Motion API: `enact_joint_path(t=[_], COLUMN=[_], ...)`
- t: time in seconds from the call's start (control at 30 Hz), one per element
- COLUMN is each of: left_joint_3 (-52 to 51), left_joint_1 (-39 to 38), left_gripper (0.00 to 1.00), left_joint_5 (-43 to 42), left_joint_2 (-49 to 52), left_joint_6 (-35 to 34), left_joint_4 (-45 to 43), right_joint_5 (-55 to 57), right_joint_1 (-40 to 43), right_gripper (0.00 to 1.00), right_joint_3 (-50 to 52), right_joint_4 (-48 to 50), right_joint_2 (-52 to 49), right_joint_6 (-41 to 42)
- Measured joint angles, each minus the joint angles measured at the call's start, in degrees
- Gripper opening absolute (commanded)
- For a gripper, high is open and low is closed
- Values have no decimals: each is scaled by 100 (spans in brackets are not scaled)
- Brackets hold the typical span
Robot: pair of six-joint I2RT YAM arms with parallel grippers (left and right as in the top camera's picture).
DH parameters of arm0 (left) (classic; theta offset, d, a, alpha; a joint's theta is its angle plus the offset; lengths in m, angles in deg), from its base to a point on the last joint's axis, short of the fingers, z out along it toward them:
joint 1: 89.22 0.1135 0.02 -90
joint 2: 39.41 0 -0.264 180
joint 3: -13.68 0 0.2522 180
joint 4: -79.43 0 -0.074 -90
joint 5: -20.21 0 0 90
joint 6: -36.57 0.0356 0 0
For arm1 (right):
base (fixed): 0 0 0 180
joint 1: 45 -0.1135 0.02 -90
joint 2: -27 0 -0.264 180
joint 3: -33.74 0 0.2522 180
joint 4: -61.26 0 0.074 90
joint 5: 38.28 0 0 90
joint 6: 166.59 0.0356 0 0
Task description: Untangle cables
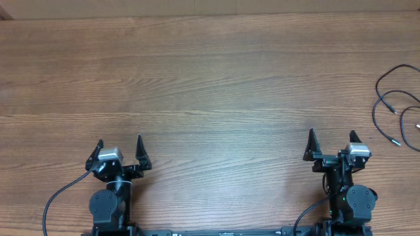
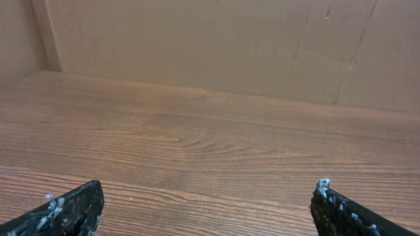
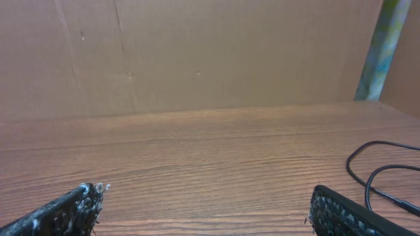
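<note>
The cables (image 1: 396, 105) are thin black wires with small silvery plug ends. They lie in loose overlapping loops at the far right edge of the table in the overhead view, partly cut off by the frame. A stretch of them shows at the right of the right wrist view (image 3: 377, 172). My right gripper (image 1: 333, 139) is open and empty near the front edge, to the left of and nearer than the cables; its fingers show in its wrist view (image 3: 207, 196). My left gripper (image 1: 119, 143) is open and empty at the front left, far from the cables (image 2: 209, 196).
A brown cardboard wall (image 3: 216, 52) stands along the back of the wooden table (image 1: 210, 85). Thicker black cords (image 1: 56, 200) run from the arm bases at the front edge.
</note>
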Motion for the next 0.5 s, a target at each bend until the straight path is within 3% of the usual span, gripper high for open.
enact_joint_path(t=[0.5], left_joint_3=[-2], left_joint_1=[0], left_gripper=[100], left_joint_5=[-2], left_joint_2=[0], left_joint_6=[0], left_joint_4=[0], right_joint_5=[2], right_joint_1=[-2], right_gripper=[100], right_joint_3=[0], right_joint_4=[2], right_joint_2=[2], right_joint_6=[-2])
